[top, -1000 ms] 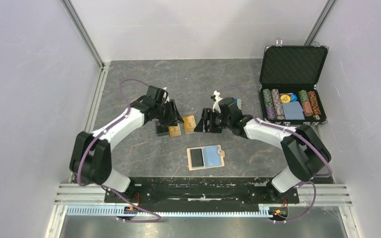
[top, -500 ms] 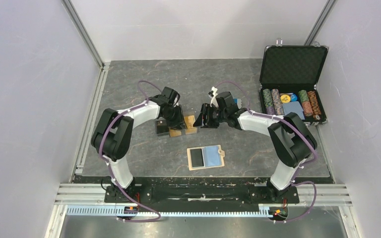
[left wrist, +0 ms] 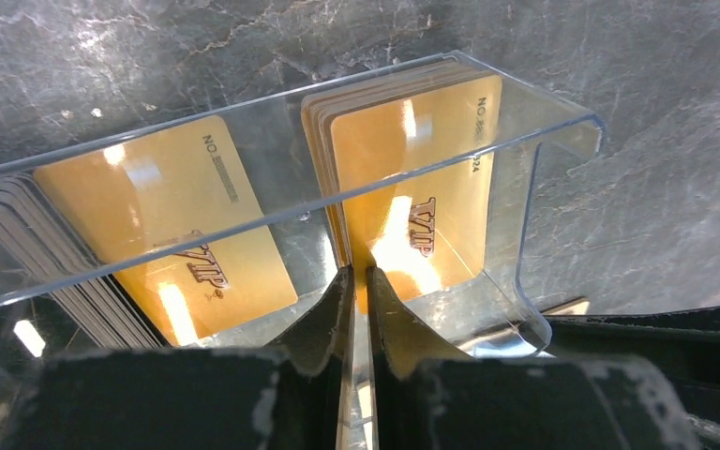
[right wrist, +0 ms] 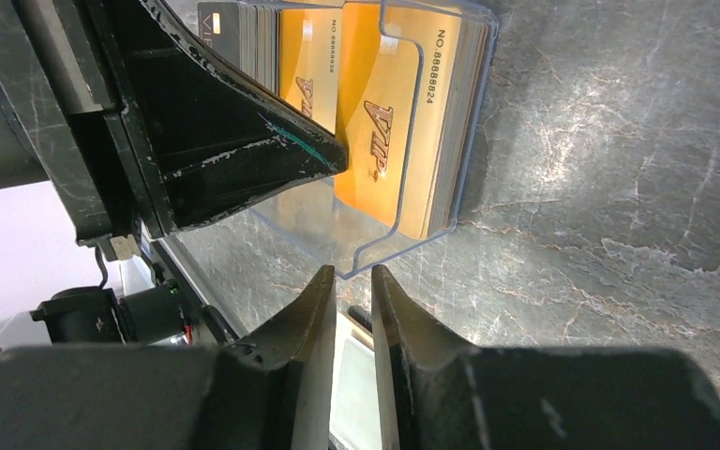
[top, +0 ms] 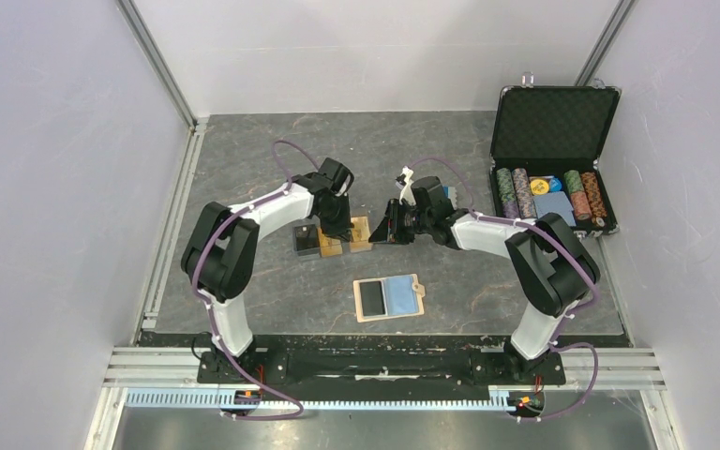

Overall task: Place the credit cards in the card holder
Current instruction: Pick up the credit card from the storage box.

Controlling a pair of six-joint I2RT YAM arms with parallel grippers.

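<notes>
A clear tray [top: 360, 236] holds the credit cards: two gold stacks [left wrist: 431, 187] and a dark grey stack [left wrist: 9, 253]. My left gripper [top: 337, 228] reaches into the tray from above. In the left wrist view its jaws [left wrist: 356, 274] are closed to a thin slit on the edge of a gold card. My right gripper [top: 389, 232] is at the tray's right end. In the right wrist view its jaws [right wrist: 353, 272] are narrowly closed on the tray's corner [right wrist: 375, 255]. The tan card holder [top: 416, 298] lies open nearer the arms, with a black card [top: 372, 297] in its left side.
An open black chip case [top: 551, 122] with rows of poker chips [top: 516, 197] stands at the back right. The enclosure walls and metal rails [top: 173, 206] bound the stone-patterned table. The two arms meet over the tray, close together.
My left gripper moved right and down onto the tray's gold cards, and the left arm folded in. My right gripper stayed at the tray's right end. The card holder has not moved.
</notes>
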